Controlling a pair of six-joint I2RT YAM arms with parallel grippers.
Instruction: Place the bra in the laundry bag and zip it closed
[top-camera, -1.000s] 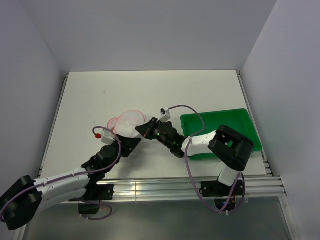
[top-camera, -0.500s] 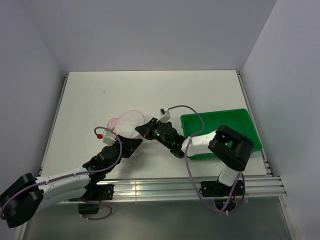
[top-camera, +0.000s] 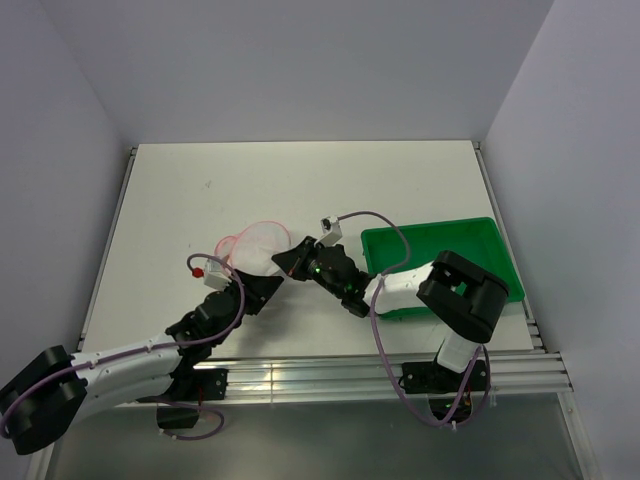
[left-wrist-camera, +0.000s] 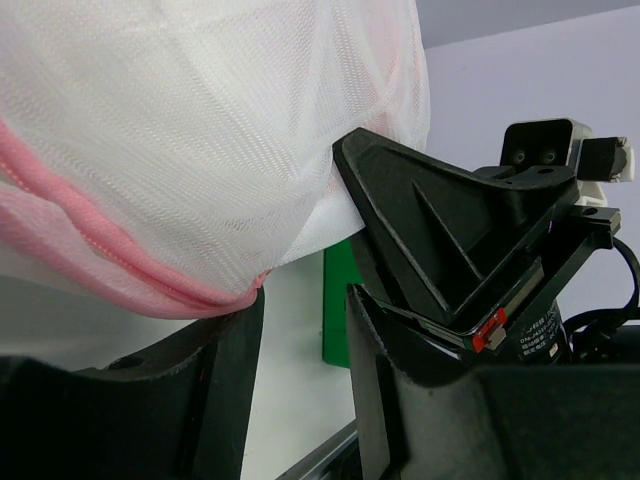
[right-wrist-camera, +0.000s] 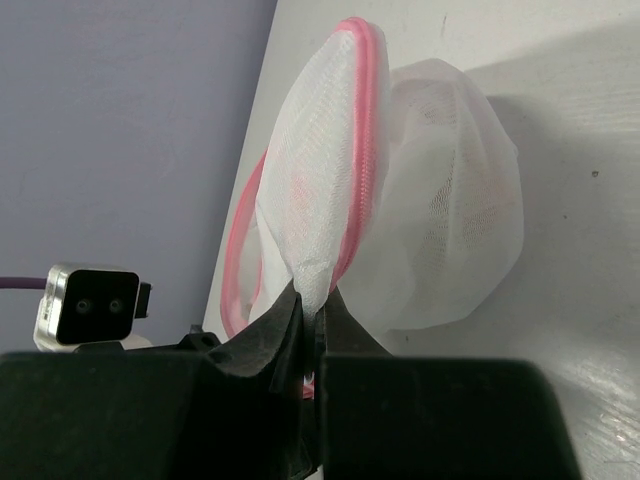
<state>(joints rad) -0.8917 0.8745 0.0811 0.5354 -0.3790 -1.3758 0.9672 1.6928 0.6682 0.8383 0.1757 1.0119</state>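
Note:
The laundry bag (top-camera: 255, 244) is a white mesh clamshell with pink trim, lying left of the table's middle. My right gripper (right-wrist-camera: 312, 300) is shut on a fold of its mesh beside the pink zip edge (right-wrist-camera: 362, 150) and holds that half upright; it also shows in the top view (top-camera: 288, 263). My left gripper (left-wrist-camera: 303, 300) is open and empty just under the bag's pink trim (left-wrist-camera: 120, 255), its left fingertip (left-wrist-camera: 250, 310) next to the trim. In the top view the left gripper (top-camera: 268, 286) sits near the bag's front edge. The bra does not show clearly; only a faint peach tint shows through the mesh (right-wrist-camera: 300, 190).
A green plastic tray (top-camera: 440, 228) stands at the right, behind my right arm, and shows as a green strip in the left wrist view (left-wrist-camera: 333, 310). The white table (top-camera: 300, 180) reaches to grey walls at the back and sides. A metal rail runs along the near edge.
The left arm has hardly moved. The right gripper and the bag hold still.

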